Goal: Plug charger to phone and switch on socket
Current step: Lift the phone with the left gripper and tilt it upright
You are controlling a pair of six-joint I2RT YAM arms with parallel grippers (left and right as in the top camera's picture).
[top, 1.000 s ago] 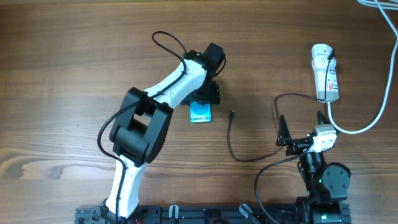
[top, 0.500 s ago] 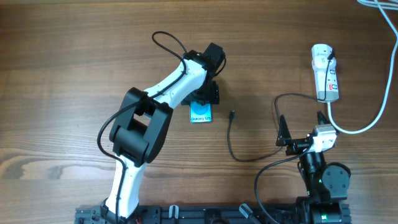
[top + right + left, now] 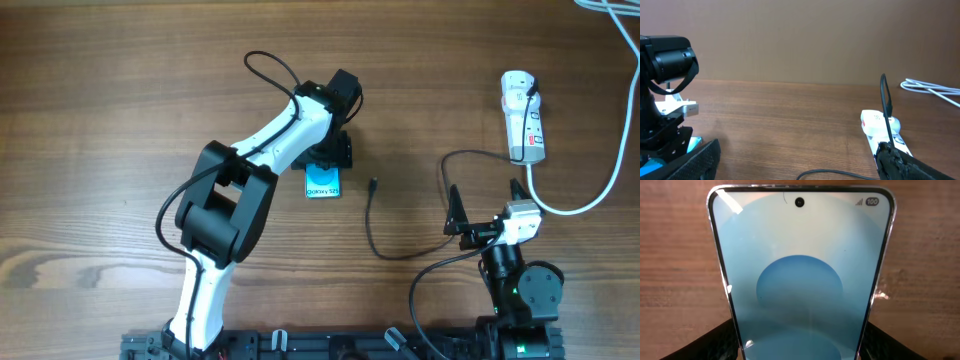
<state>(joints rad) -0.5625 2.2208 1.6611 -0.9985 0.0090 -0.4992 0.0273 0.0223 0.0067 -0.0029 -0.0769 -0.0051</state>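
**A:** Start with the big things, seen from overhead.

**B:** A wooden table (image 3: 100, 100). The white-and-black left arm (image 3: 235, 195) runs from its base at 7 o'clock up towards the centre. The right arm (image 3: 520, 285) sits folded at 5 o'clock.

**A:** And the pincers?

**B:** The left gripper (image 3: 328, 155) is over the middle of the phone (image 3: 322, 182). In its wrist view the phone's blue screen (image 3: 800, 280) fills the frame. Dark fingers (image 3: 715, 340) stand on each side at the bottom, and no wood shows between them and the long edges. So it is closing on the phone. The right gripper (image 3: 484, 190) hangs at 4 o'clock with its fingers spread wide and nothing between them.

**A:** Where is the socket?

**B:** It is at 2 o'clock, lying lengthwise from 12 to 6. It is a white power strip (image 3: 522, 117) with red markings and a black plug in its upper end. Its thick white cord (image 3: 575, 211) leaves the 6 o'clock end and loops out towards 3 o'clock. The right wrist camera sees the strip (image 3: 880, 125) ahead at 4 o'clock.

**A:** And the phone?

**B:** It lies flat near the centre, with its white text strip towards 6 o'clock.

**A:** The charger?

**B:** It is a thin black cable (image 3: 368, 225) curling over the table between the phone and the right gripper. Its connector tip (image 3: 373, 183) lies at 3 o'clock from the phone, near it but apart, and not plugged in.
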